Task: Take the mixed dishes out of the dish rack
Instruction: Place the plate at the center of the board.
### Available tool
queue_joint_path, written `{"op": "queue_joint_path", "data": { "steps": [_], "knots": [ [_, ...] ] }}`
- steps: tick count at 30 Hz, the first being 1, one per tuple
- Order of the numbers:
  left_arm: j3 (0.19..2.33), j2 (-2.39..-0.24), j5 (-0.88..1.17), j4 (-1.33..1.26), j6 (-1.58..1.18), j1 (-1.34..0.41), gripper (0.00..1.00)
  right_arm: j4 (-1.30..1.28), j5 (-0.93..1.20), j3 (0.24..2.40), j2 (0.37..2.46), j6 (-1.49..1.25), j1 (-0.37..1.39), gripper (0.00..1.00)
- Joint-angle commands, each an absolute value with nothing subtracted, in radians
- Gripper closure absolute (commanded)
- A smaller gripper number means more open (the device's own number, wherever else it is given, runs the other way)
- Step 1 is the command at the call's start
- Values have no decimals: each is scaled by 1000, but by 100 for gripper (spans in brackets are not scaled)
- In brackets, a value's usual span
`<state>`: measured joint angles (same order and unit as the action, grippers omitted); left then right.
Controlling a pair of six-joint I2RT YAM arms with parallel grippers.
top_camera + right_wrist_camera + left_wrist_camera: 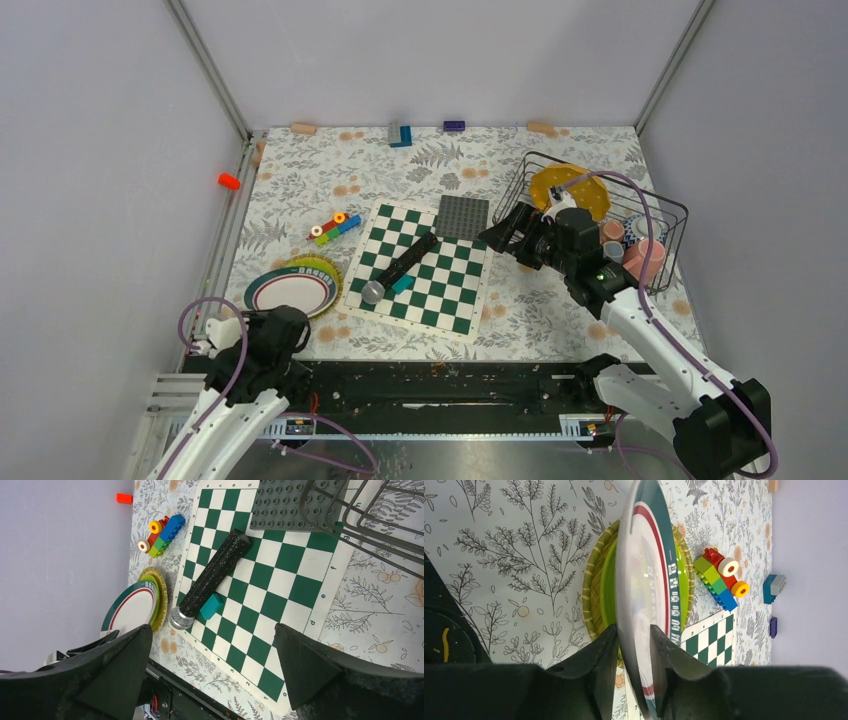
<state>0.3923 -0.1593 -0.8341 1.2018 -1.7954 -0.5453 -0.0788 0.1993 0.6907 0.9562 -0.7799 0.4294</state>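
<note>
Left tool is clamped on the edge of the white plate with the green-and-red rim, which looks to be resting on the green plate at the near-left of the tabletop. I'd let it settle flat, let go, then back straight out low so nothing drags. That arm's folded in by its base, while the right arm reaches to the dish rack, right tool spread wide and empty, with the yellow plate and mugs waiting inside.
</note>
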Motion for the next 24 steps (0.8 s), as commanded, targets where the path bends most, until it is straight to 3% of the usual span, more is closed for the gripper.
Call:
{"op": "queue_joint_path", "data": {
  "steps": [1, 9, 17, 24],
  "knots": [
    [398, -154, -883, 1170, -1858, -543, 70, -64, 176, 738, 965, -762, 433, 0],
    [383, -144, -871, 1168, -1852, -543, 64, -66, 175, 742, 972, -761, 433, 1],
    [421, -142, -865, 1188, -1793, -542, 22, -73, 172, 754, 990, -752, 433, 1],
    [445, -141, -910, 1287, -1833, -542, 6, -87, 154, 759, 984, -738, 433, 0]
  ]
}}
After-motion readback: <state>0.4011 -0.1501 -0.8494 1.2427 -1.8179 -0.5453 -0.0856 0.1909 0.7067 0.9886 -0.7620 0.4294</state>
